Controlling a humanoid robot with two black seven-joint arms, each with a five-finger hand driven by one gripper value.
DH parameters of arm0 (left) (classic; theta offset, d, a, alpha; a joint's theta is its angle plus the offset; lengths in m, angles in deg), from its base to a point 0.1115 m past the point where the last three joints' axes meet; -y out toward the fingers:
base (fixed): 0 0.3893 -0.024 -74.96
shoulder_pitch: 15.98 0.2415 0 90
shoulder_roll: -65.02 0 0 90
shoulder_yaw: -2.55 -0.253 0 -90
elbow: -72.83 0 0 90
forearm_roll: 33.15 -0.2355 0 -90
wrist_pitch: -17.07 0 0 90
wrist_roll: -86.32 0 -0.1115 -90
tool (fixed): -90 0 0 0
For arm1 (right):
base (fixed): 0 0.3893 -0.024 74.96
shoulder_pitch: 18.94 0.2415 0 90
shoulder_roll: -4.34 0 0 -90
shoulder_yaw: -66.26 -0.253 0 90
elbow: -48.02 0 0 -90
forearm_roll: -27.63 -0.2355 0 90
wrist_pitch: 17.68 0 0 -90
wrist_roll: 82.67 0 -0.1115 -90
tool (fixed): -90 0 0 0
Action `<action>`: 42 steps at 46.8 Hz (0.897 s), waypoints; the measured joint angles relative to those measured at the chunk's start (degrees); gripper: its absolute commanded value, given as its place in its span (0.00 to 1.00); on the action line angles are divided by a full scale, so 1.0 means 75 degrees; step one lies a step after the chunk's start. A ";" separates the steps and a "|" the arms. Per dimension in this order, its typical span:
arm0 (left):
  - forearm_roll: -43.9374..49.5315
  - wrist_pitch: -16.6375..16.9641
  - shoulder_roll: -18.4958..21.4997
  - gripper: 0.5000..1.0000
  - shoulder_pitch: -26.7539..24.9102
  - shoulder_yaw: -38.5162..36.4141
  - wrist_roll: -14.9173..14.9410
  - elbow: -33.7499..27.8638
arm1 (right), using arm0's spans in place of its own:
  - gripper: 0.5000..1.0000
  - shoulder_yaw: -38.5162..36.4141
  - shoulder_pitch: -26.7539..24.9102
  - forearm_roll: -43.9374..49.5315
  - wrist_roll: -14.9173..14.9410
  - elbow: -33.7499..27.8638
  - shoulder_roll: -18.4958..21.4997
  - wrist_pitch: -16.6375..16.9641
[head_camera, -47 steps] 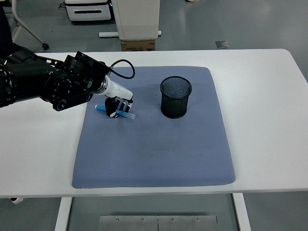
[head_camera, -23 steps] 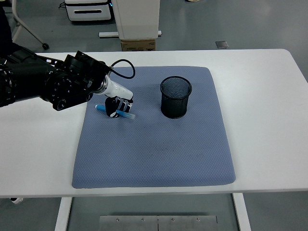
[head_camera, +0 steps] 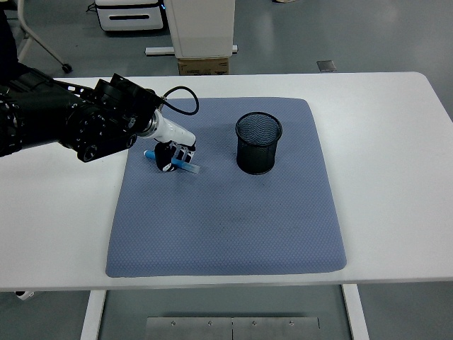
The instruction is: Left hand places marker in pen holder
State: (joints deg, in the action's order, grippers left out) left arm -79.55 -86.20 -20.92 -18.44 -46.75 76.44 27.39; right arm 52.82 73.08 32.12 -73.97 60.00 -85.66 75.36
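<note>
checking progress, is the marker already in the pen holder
No, the blue marker is in the left hand over the gray mat, left of the black mesh pen holder.

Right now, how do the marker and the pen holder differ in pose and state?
The marker is blue, slim and lies nearly flat; the pen holder is black mesh, wide and stands upright. The marker is gripped by the left hand; the pen holder stands free, untouched and looks empty. The marker sits toward the mat's left side, the pen holder nearer its middle. Both are over the mat.
</note>
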 measured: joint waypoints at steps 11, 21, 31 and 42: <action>0.0006 0.0000 -0.0002 0.10 0.0000 0.0000 -0.0016 0.0001 | 1.00 0.0000 0.0000 0.0000 0.0000 -0.0001 0.0000 0.0003; 0.0022 0.0000 0.0006 0.18 0.0000 0.0004 -0.0037 0.0002 | 1.00 0.0000 0.0000 0.0000 0.0000 -0.0001 0.0000 0.0003; 0.0070 0.0000 0.0009 0.22 0.0000 0.0010 -0.0043 0.0006 | 1.00 0.0000 0.0000 0.0000 0.0000 0.0000 0.0000 0.0003; 0.0070 0.0000 0.0009 0.16 0.0000 0.0010 -0.0043 0.0005 | 1.00 0.0000 0.0000 0.0000 0.0000 0.0000 0.0000 0.0001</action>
State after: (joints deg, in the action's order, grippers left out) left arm -79.03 -86.20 -20.86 -18.44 -46.68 76.12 27.43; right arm 52.82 73.08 32.12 -73.97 60.00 -85.66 75.37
